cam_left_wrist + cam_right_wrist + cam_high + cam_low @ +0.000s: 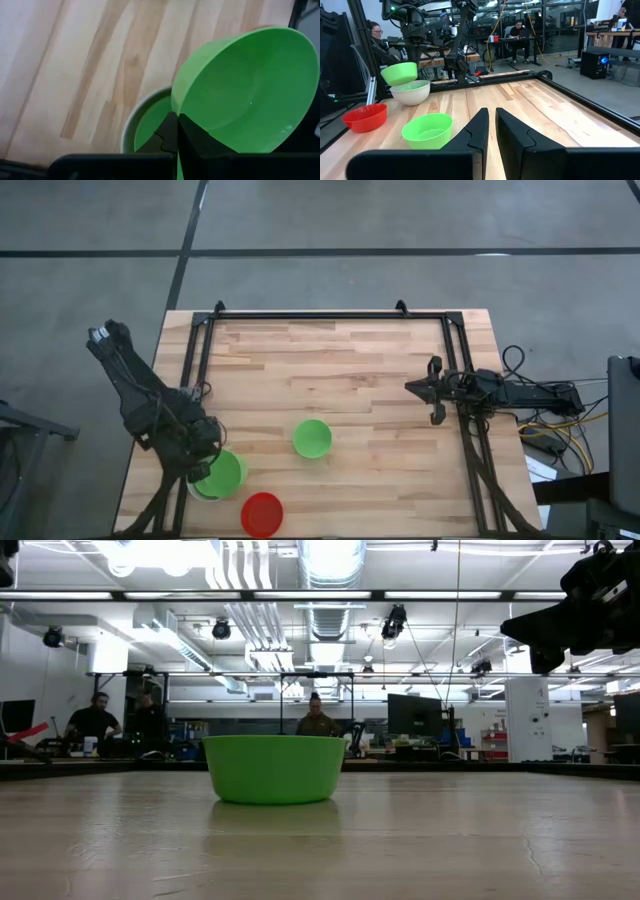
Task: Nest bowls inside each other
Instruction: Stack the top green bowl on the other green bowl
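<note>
A green bowl (250, 90) is held tilted by its rim in the closed fingers of the left gripper (205, 465), lifted just above a pale grey-white bowl (410, 92) at the table's (330, 360) near left. A second green bowl (152, 122) is seen nested inside the white one. A red bowl (262, 513) is placed at the near edge, just right of that stack, and another green bowl (312, 438) stands alone near the middle. The right gripper (425, 390) is kept at the right side, well apart from the bowls, its fingers narrowly spaced and empty.
</note>
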